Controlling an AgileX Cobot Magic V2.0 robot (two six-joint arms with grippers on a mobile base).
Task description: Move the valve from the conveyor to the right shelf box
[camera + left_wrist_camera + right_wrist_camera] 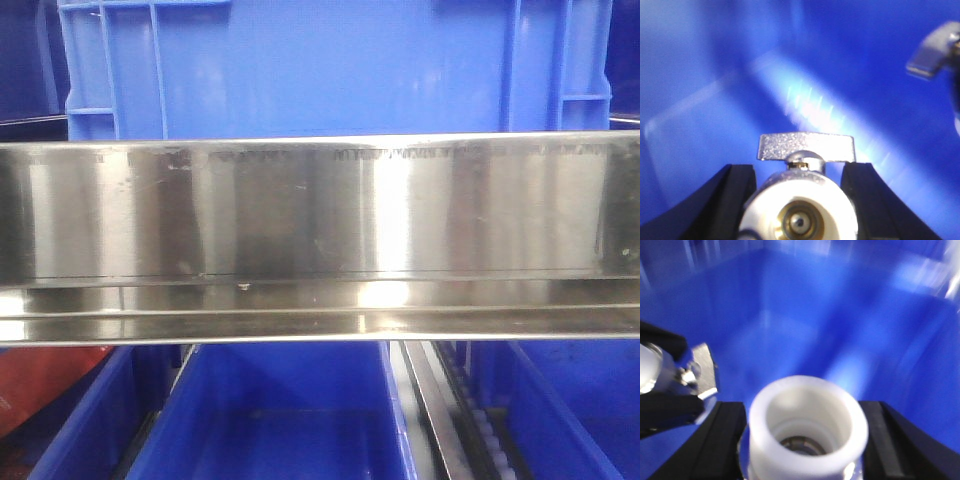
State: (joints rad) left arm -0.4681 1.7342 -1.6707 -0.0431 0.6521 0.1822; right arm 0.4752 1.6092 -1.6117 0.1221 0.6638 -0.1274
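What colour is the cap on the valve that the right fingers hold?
White. The cap on the valve shows best in the right wrist view, between black fingers.

White-capped valve (801,210) between black jaws

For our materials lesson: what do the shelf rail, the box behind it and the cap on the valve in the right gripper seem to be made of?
Rail: likely stainless steel, brushed and glossy; it mirrors light and shows fine scratches.
Box: apparently moulded plastic, blue, matt, with ribbed corners.
Cap: probably plastic, white, smooth, thick-walled, on the valve in the right gripper.
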